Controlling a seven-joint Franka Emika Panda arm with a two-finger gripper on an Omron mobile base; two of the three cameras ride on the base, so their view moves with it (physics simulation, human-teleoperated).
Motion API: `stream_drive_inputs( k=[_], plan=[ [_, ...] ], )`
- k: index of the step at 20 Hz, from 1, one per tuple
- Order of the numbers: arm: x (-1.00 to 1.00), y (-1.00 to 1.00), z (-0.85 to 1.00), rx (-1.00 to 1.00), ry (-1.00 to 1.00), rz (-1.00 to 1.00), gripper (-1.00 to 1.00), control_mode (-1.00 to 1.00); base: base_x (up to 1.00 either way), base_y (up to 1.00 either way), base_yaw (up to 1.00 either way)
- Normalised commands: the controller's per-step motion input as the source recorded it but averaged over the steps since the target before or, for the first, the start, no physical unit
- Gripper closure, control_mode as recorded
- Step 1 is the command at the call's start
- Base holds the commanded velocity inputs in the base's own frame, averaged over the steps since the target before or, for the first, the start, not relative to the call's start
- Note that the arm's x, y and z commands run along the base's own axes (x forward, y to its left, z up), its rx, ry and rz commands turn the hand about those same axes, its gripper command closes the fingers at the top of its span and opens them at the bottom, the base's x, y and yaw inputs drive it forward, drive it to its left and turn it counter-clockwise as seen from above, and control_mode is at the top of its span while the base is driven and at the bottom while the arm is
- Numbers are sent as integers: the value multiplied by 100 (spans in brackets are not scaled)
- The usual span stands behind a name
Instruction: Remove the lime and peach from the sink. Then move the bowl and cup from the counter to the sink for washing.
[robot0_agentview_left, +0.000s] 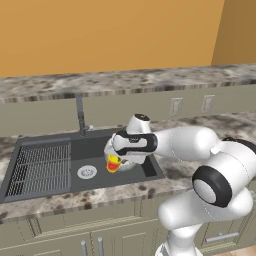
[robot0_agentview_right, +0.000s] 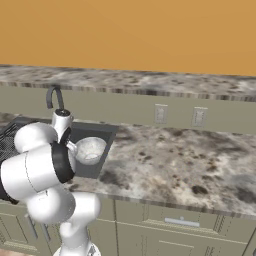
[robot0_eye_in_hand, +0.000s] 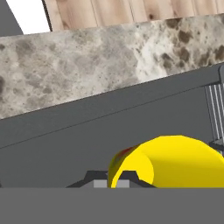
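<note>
a rendered kitchen with an orange wall above a mottled grey stone backsplash and a speckled stone counter (robot0_agentview_right: 170, 160) running over pale grey-green cabinets. two wall outlets (robot0_agentview_left: 176, 105) sit on the panel behind the counter.

set into the counter is the sink (robot0_agentview_left: 95, 150), a dark grey rectangular basin with a ribbed drainer section on its left side, a round silver drain in the floor of the basin, and a grey curved faucet (robot0_agentview_right: 52, 97) rising from its back edge.

the white arm reaches from the base forward and across to the right part of the basin. the gripper (robot0_agentview_left: 116, 161) hangs low over the sink floor, to the right of the drain. its jaws are not yet closed on the cup (robot0_agentview_left: 114, 163), a small yellow cylinder with a reddish lower part, which is just above or on the basin floor; contact with the floor cannot be made out. in the hand view the cup (robot0_eye_in_hand: 175, 162) lies large and yellow right beside the finger tips, with the dark sink wall and the counter edge beyond it.

the bowl (robot0_agentview_right: 90, 149), wide, round and silvery-white with a speckled inside, sits inside the sink at its right end, just behind the cup and partly hidden by the arm's wrist.
</note>
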Motion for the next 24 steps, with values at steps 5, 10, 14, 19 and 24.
stream_drive_inputs(
  k=[5, 10, 14, 19, 24],
  plan=[
    [0, 15, -16, 0, 0, 1, 100, -100, 0, 0, 0],
    [0, 15, -16, 0, 0, 2, 100, -100, 0, 0, 0],
    [0, 3, -16, 0, 0, 2, 100, -100, 0, 0, 0],
    [0, -1, -9, 0, 0, 2, 100, -100, 0, 0, 0],
    [-1, 0, -12, 0, 0, 1, 100, -100, 0, 0, 0]
  ],
)
